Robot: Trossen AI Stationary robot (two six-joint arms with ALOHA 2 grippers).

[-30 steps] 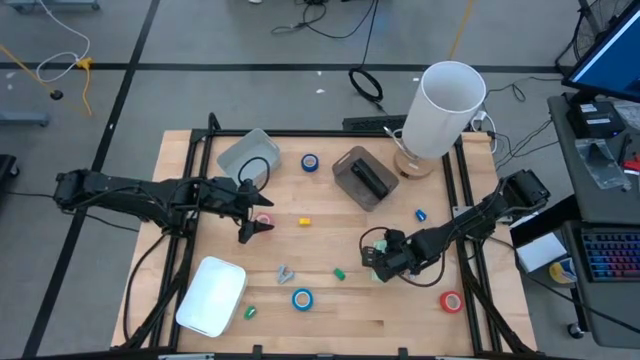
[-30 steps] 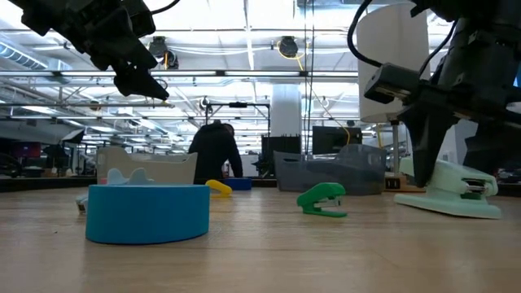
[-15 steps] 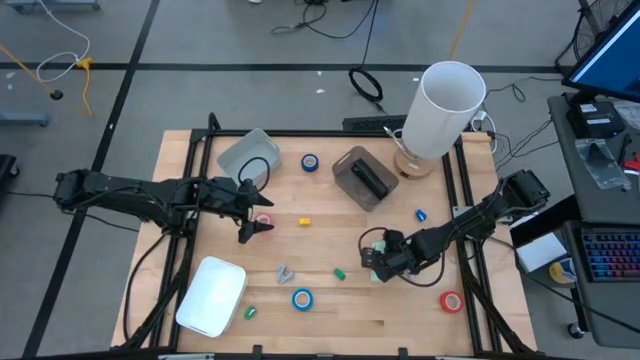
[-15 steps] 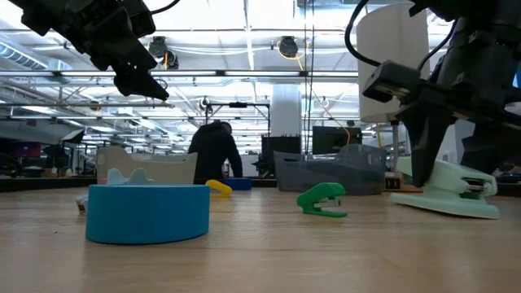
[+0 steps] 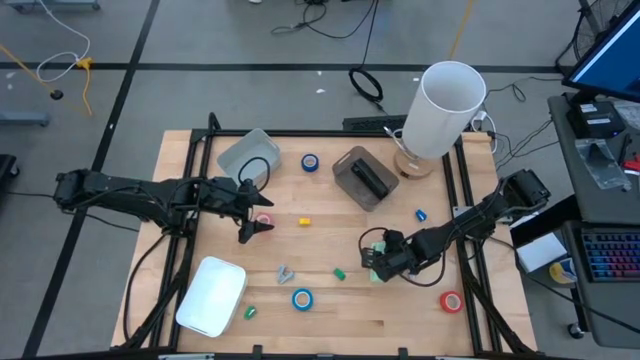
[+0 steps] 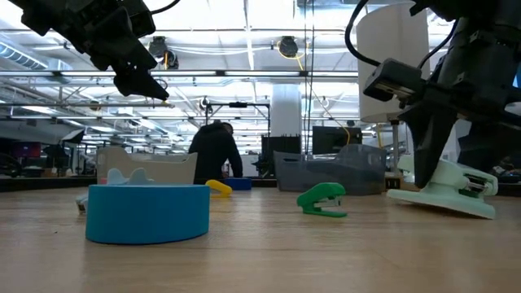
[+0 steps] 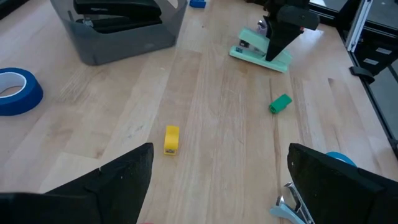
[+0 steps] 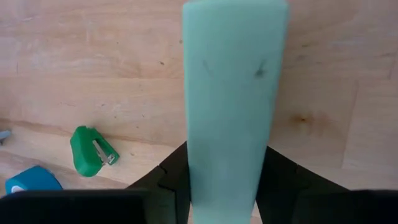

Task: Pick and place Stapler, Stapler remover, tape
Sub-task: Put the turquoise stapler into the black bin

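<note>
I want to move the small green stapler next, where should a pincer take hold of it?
Take the green mini stapler from above, across its narrow body. It lies flat on bare wood with open space all round, between the blue tape roll and the mint stapler that the right pincer grips.

The pale green stapler [image 6: 446, 190] has come up off the table at one end: a second ago it lay flat on the wood, and now it sits tilted, its near end lifted clear in the low view. The right gripper [image 6: 430, 167], clamped around it, has edged a little with it. From overhead the pair [image 5: 383, 262] looks barely shifted.
</note>
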